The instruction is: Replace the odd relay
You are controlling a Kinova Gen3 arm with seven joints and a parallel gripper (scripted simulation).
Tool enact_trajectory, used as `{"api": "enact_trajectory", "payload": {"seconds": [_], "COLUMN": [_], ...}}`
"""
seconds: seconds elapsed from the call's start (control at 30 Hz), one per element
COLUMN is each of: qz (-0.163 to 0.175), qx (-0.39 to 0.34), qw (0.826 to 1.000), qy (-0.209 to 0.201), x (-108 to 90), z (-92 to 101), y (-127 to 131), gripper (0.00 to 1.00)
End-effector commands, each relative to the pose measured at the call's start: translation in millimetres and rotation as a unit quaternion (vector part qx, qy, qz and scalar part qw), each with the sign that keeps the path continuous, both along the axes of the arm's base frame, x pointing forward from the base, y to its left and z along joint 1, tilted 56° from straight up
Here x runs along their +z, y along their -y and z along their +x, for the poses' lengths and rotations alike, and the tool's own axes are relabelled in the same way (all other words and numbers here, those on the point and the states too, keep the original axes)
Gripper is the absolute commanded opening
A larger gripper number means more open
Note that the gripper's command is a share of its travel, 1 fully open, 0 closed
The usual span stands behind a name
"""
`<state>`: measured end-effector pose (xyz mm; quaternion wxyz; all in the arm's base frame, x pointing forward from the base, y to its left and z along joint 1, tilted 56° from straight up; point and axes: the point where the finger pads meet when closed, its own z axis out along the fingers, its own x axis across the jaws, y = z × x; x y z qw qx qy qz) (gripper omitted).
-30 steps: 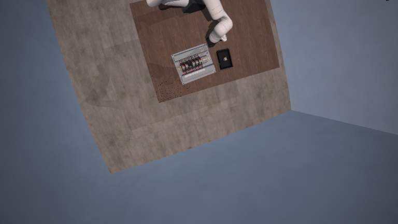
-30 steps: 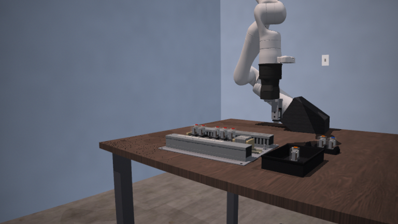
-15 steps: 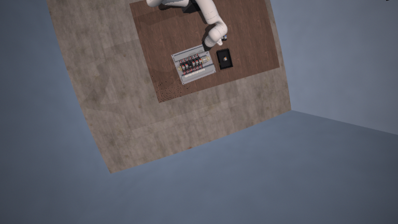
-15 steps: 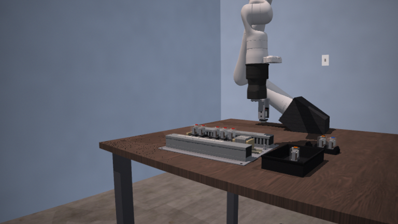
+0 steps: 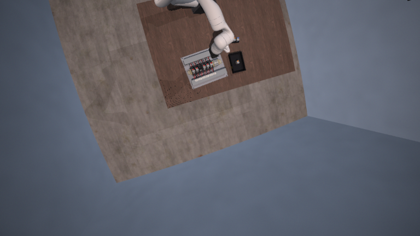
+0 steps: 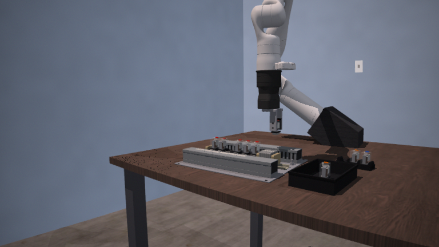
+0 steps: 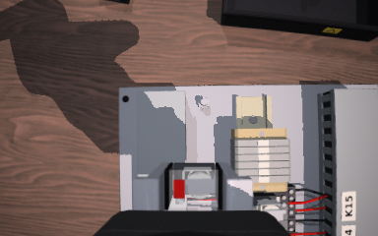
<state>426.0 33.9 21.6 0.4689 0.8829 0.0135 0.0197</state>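
Note:
My gripper (image 6: 275,130) (image 7: 194,179) is shut on a clear-cased relay (image 7: 201,183) with a red button, which is at the relay's left in the wrist view. It hangs upright above the back of the panel (image 6: 279,176) (image 7: 285,105), near its terminal-block end. Several red-button relays (image 6: 238,146) (image 5: 208,65) stand in the row, with one gap between the second and third in the exterior view. A relay (image 6: 324,170) (image 5: 237,62) with an orange button stands upright in the black tray (image 6: 308,182) (image 7: 276,25). The held relay's blades are hidden.
Grey wire ducts (image 6: 226,160) (image 7: 359,147) flank the row. Terminal blocks (image 7: 261,159) stand at its end. Beyond the tray, a black holder (image 6: 367,167) carries an orange-button relay (image 6: 355,156) and a blue-button relay (image 6: 366,158). Wires run close beside the sockets.

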Motion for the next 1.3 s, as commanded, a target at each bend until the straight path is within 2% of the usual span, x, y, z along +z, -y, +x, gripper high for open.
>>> {"api": "enact_trajectory", "payload": {"seconds": [0.0, 0.33, 0.43, 0.9, 1.0, 1.27], "qz": [0.000, 0.001, -0.001, 0.000, -0.001, 0.000], "qx": [0.003, 0.005, 0.001, 0.005, 0.002, 0.004], "qw": [1.000, 1.000, 1.000, 1.000, 1.000, 1.000], "qy": [-0.002, -0.003, -0.002, -0.003, -0.001, -0.002], "x": [12.1, 41.9, 39.1, 80.1, 76.8, 100.0], "z": [7.1, 24.1, 20.4, 45.1, 41.2, 56.4], "y": [7, 27, 25, 52, 50, 65], "gripper": [0.00, 0.00, 0.00, 0.00, 0.00, 0.00]}}
